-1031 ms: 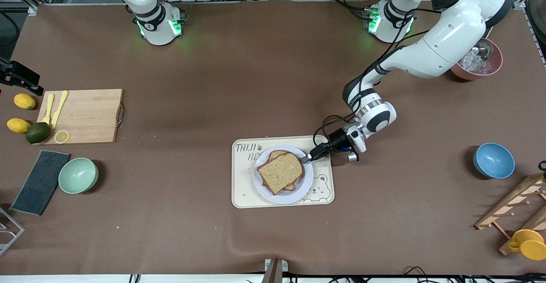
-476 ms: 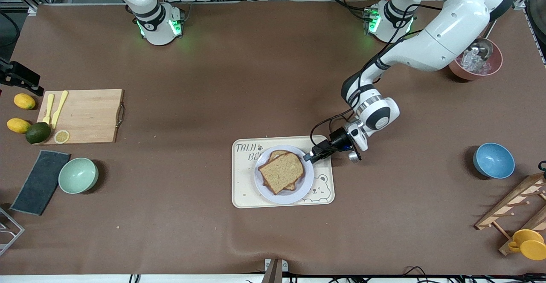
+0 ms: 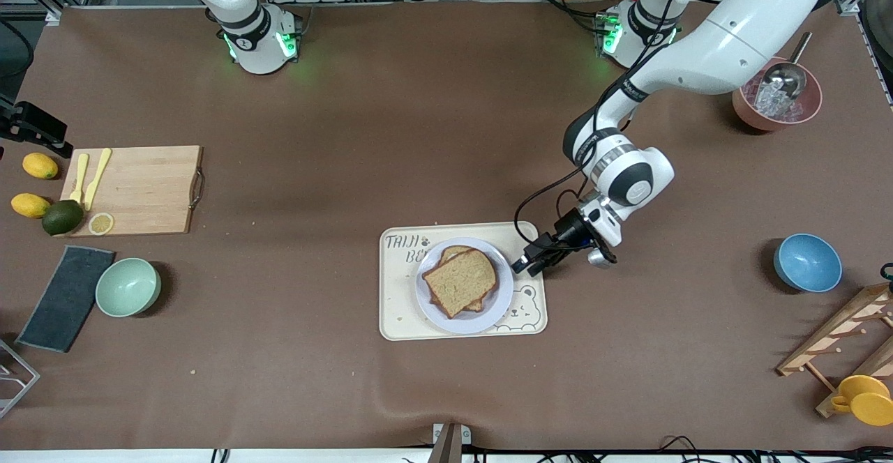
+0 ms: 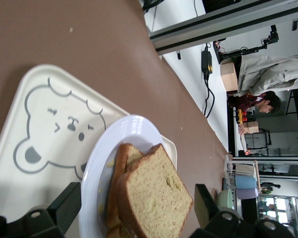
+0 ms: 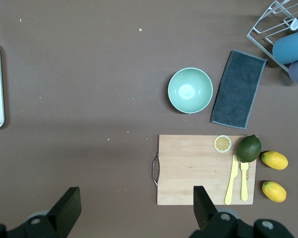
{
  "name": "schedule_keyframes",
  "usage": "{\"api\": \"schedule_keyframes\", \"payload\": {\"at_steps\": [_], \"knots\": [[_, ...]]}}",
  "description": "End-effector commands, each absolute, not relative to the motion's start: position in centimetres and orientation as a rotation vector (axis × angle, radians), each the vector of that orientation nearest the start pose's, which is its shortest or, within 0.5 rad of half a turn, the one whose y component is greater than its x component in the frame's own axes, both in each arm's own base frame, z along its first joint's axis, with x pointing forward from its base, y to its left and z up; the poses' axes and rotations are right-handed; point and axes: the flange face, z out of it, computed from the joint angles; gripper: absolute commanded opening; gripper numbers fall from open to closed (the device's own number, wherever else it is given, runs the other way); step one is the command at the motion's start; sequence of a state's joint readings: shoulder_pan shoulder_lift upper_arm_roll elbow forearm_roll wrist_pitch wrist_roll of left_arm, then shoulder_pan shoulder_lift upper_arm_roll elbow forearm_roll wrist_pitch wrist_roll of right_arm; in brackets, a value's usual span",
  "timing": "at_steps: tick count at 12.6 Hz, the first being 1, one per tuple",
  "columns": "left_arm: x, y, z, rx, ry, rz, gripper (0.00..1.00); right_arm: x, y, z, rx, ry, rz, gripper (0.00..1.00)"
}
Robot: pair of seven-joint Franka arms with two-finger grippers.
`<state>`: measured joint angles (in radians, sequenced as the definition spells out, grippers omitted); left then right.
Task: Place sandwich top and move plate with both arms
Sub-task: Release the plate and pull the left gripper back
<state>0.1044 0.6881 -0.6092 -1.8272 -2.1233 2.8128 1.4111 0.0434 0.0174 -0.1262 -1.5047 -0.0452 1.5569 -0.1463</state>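
The sandwich top [image 3: 460, 282] lies flat on another bread slice on the pale round plate [image 3: 497, 306], which stands on the cream bear-print tray [image 3: 398, 313]. My left gripper [image 3: 524, 262] hangs open over the tray's edge toward the left arm's end, just off the plate's rim and touching nothing. In the left wrist view the sandwich top [image 4: 156, 196], the plate [image 4: 116, 139] and the tray [image 4: 49, 99] show between the spread fingers of the left gripper [image 4: 134, 208]. My right gripper [image 5: 134, 208] waits open and empty, high over the table by the cutting board [image 5: 198, 168].
Toward the right arm's end lie a cutting board [image 3: 132, 190] with yellow cutlery, lemons, an avocado, a green bowl [image 3: 128, 286] and a dark cloth [image 3: 66, 298]. Toward the left arm's end stand a blue bowl [image 3: 807, 262], a pink ice bowl [image 3: 776, 100], a wooden rack [image 3: 844, 341] and a yellow cup [image 3: 865, 399].
My left gripper has opened, let go of the top slice and drawn back from the plate toward the left arm's end. The slice stays on the plate. The right arm has not moved.
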Motion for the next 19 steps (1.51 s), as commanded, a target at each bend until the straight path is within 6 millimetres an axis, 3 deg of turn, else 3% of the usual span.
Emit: {"api": "schedule_keyframes", "payload": {"at_steps": [1, 2, 4, 6, 8, 11, 15, 17, 19], "knots": [[59.8, -20.7, 21.4, 2.085, 0.362, 0.604, 1.0, 55.8, -4.8, 64.5, -3.179, -0.084, -0.05, 1.0], [61.1, -18.7, 21.9, 2.094, 0.343, 0.645, 1.0, 55.8, -4.9, 64.6, -3.179, -0.084, -0.05, 1.0], [62.3, -16.4, 22.4, 2.14, 0.24, 0.697, 1.0, 55.8, -4.8, 64.5, -3.178, -0.084, -0.045, 1.0], [64.6, -12.2, 23.4, 2.181, 0.109, 0.775, 1.0, 55.8, -4.8, 64.5, -3.178, -0.084, -0.048, 1.0], [66.3, -9.6, 24.3, 2.05, 0.139, 0.703, 1.0, 55.8, -5.0, 64.5, -3.179, -0.079, -0.045, 1.0], [68.3, -5.7, 26.6, 2.056, 0.174, 0.568, 1.0, 55.8, -4.9, 64.5, -3.179, -0.081, -0.048, 1.0], [71.4, -3.7, 32.5, 2.079, 0.228, 0.387, 1.0, 55.8, -4.7, 64.5, -3.178, -0.086, -0.048, 1.0], [72.4, -3.4, 35.4, 2.071, 0.277, 0.296, 1.0, 55.8, -4.5, 64.5, -3.178, -0.091, -0.048, 1.0], [72.5, -2.8, 37.3, 2.171, 0.237, 0.269, 1.0, 55.8, -4.5, 64.5, -3.178, -0.091, -0.045, 1.0]]}}
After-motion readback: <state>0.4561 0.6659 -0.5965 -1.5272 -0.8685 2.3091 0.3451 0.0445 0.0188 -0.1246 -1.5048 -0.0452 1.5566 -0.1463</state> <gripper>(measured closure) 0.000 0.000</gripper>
